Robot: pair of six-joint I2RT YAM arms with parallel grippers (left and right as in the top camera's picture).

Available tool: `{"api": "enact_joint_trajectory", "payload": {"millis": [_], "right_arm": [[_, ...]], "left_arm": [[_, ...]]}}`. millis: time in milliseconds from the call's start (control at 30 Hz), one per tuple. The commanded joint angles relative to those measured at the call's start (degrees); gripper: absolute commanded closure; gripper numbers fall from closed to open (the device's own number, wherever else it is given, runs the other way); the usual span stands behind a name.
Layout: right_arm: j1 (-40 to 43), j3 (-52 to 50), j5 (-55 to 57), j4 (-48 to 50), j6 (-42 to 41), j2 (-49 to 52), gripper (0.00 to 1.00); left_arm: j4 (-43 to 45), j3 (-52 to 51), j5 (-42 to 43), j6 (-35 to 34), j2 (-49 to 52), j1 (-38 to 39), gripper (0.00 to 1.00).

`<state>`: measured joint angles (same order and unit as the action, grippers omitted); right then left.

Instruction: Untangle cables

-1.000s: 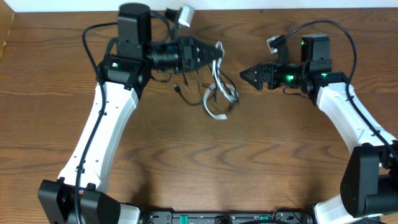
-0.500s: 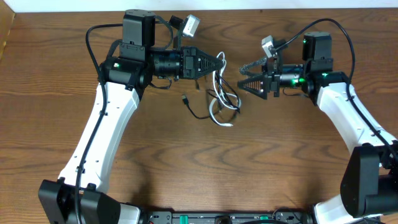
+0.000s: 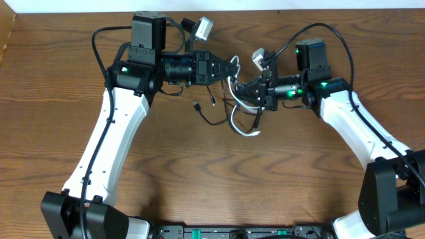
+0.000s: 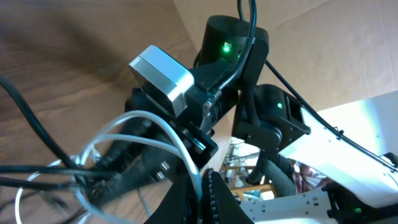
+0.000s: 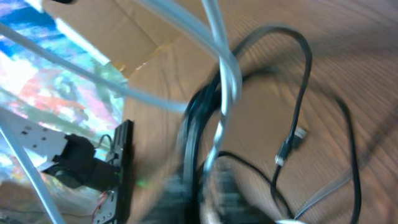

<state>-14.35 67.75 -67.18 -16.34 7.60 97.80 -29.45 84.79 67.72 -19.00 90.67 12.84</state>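
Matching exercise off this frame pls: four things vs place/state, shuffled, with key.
1 white cable
2 black cable
3 left gripper
4 right gripper

A shut on the tangle, reaching in from image right
B shut on the tangle, reaching in from image left
C loose plug hanging above the wood, image left of the tangle
D loop lowest in the overhead view

Pairs: 1-D, 2-C, 3-B, 4-A

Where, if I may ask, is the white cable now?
In the overhead view, the white cable loops between the left gripper and right gripper, tangled with the black cable.
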Motion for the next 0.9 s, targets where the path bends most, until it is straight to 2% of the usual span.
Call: {"api": "enact_joint_trajectory", "payload": {"millis": [0,200,333,500,733,867], "right_arm": [[1.7,0.2,6.6,-2.7,-0.5,-0.2,0.99],[5.1,-0.3,12.2,-11.3,0.2,-0.2,0.99],[7.5,-1.6,17.2,-14.8,0.1,-0.2,0.99],[10.7,-5.8,23.4,-15.8,-3.8,-0.2,0.99],[16.2,-12.9,32.7,-15.5,-11.1,-0.2,0.99],[18.3,-15.0,33.4,-15.4,-12.1,-0.2,0.99]], "left_arm": [[1.0,1.0,0.7,1.4,0.0,-1.3,0.92],[3.5,1.0,0.9,-2.5,0.0,-7.8,0.92],[6.7,1.0,4.1,-4.7,0.0,-12.4,0.92],[10.3,1.0,5.7,-7.9,-0.1,-17.2,0.93],[13.2,1.0,5.8,-8.3,-0.1,-22.3,0.92],[13.9,1.0,5.3,-8.3,-0.1,-24.5,0.93]]}}
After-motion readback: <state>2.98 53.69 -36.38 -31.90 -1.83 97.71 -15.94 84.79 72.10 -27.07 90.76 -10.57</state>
